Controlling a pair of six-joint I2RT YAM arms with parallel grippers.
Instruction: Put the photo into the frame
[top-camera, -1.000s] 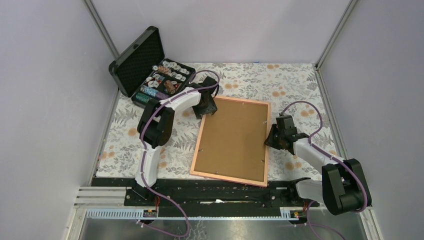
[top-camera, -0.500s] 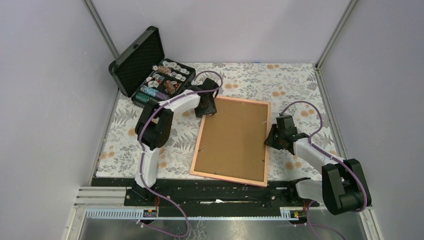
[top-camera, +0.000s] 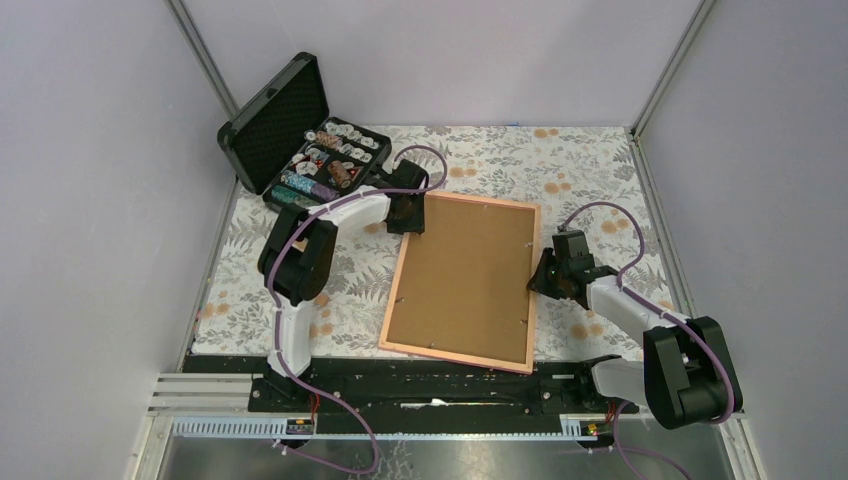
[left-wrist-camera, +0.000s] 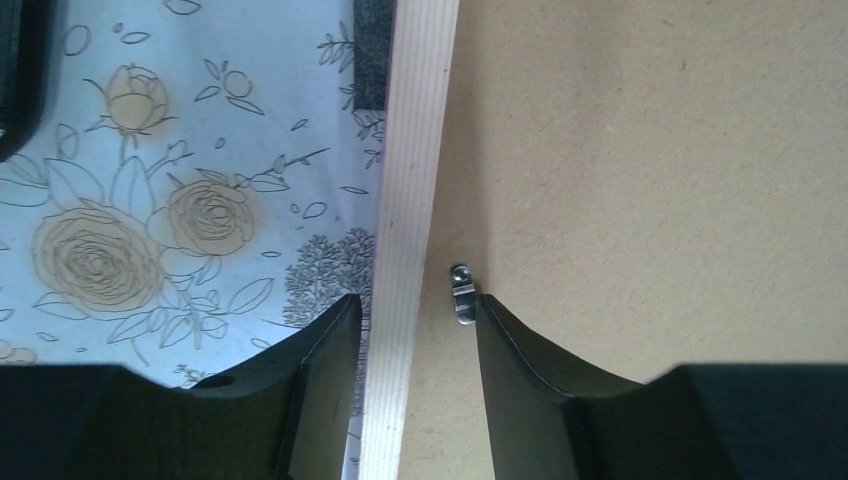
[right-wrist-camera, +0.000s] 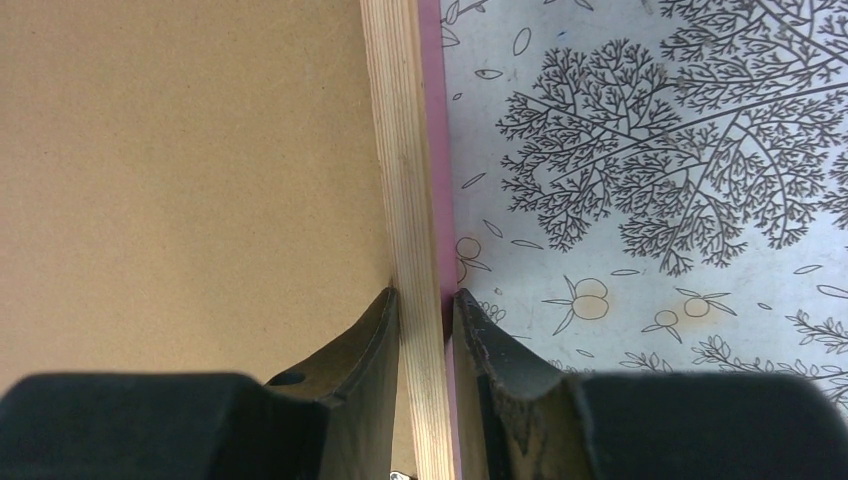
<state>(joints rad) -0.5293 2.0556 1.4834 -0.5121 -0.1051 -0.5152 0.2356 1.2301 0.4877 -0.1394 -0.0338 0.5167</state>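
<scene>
Right fingers (right-wrist-camera: 358, 352) pinch frame (right-wrist-camera: 405, 150) | grained wood | matte backing board (right-wrist-camera: 180, 130)

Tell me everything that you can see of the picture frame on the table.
The frame is a large flat rectangle with a thin pinkish-orange wooden border. It lies back up on the flowered tablecloth, slightly turned, showing its brown backing board with small metal clips at the edges. The fingers of the right gripper are shut on its right border. Those of the left gripper straddle the left border, open, not yet gripping.
</scene>
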